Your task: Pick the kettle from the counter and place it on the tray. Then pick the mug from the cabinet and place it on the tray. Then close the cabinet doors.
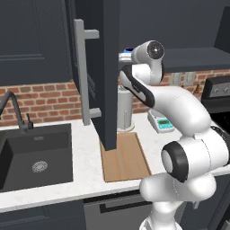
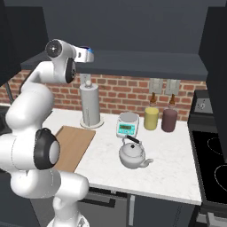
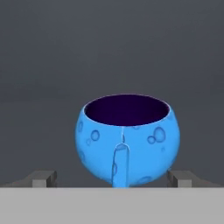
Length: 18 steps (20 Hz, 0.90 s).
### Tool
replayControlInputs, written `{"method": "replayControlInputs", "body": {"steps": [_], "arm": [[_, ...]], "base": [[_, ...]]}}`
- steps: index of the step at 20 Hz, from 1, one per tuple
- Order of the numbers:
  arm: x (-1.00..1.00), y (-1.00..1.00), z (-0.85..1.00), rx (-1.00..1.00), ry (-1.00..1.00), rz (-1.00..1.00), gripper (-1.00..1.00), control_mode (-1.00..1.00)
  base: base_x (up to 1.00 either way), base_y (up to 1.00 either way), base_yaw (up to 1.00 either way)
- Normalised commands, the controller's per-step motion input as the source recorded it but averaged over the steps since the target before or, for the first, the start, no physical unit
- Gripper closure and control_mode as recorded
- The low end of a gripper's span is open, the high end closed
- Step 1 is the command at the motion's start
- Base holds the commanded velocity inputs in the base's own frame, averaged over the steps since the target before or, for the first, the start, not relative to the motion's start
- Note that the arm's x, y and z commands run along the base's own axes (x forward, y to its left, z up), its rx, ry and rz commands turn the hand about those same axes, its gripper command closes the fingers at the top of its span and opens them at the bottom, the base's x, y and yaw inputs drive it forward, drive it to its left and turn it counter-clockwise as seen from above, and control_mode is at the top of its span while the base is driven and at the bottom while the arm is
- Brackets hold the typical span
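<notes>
Hand view: mug (image 3: 129,140) centred between wide-open tool (image 3: 111,178) tips, handle facing near; rigid, light, glossy, best gripped across round body

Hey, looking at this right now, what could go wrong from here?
The mug sits between the open fingers with its handle facing the hand; closing on the round sides might let it slip. The kettle is still on the counter, not on the tray, so that step looks skipped.

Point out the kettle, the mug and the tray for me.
kettle (image 2: 131,155): right base view, on its rounded metal body.
mug (image 3: 144,140): hand view, on its blue outer wall.
tray (image 1: 126,161): left base view, on its bare wooden surface.
</notes>
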Motion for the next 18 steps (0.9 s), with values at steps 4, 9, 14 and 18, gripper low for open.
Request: {"method": "replayControlInputs", "body": {"steps": [4,9,14,18], "arm": [[0.23,0.00,-0.18,0.00,0.03,0.00,-1.00,-1.00],[0.03,0.00,-0.06,0.00,0.01,0.00,1.00,-1.00],[0.00,-0.02,0.00,0.00,0.00,0.00,1.00,-1.00],[0.00,-0.04,0.00,0.01,0.00,0.00,1.00,-1.00]], "base": [[0.00,0.00,0.00],[0.00,0.00,0.00],[0.00,0.00,0.00],[0.00,0.00,0.00]]}}
